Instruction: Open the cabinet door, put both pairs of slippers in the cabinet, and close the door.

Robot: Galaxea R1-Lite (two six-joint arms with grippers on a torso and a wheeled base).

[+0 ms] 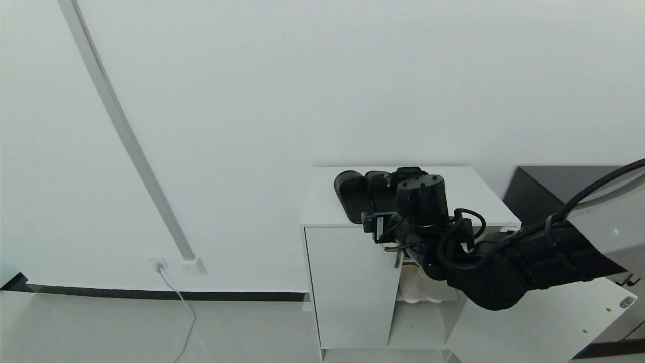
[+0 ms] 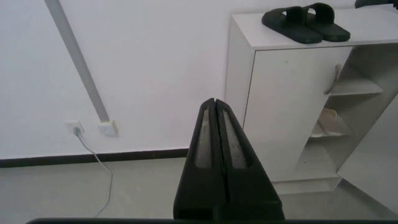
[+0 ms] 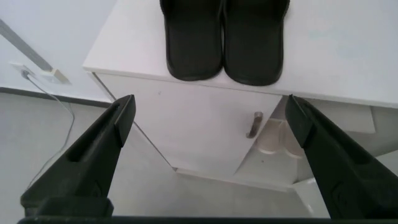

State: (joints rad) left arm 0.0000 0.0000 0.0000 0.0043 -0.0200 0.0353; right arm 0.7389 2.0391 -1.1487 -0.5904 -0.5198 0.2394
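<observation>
A white cabinet [image 1: 352, 282] stands against the wall; its right door [image 1: 534, 322] is swung open and its left door [image 2: 286, 112] is closed. A pair of black slippers [image 3: 224, 37] lies side by side on the cabinet top [image 1: 322, 201]. A pair of pale slippers [image 1: 418, 285] rests on a shelf inside. My right gripper [image 3: 211, 112] hovers open in front of and above the cabinet's front edge, its fingers [image 3: 93, 155] spread narrower than the black pair. My left gripper [image 2: 215, 143] is shut on nothing, away to the left of the cabinet.
A grey floor [image 1: 101, 327] spreads left of the cabinet, with a wall socket and trailing cable [image 1: 174, 287]. A slanted cable duct [image 1: 126, 131] runs up the wall. A dark unit [image 1: 559, 186] stands to the right of the cabinet.
</observation>
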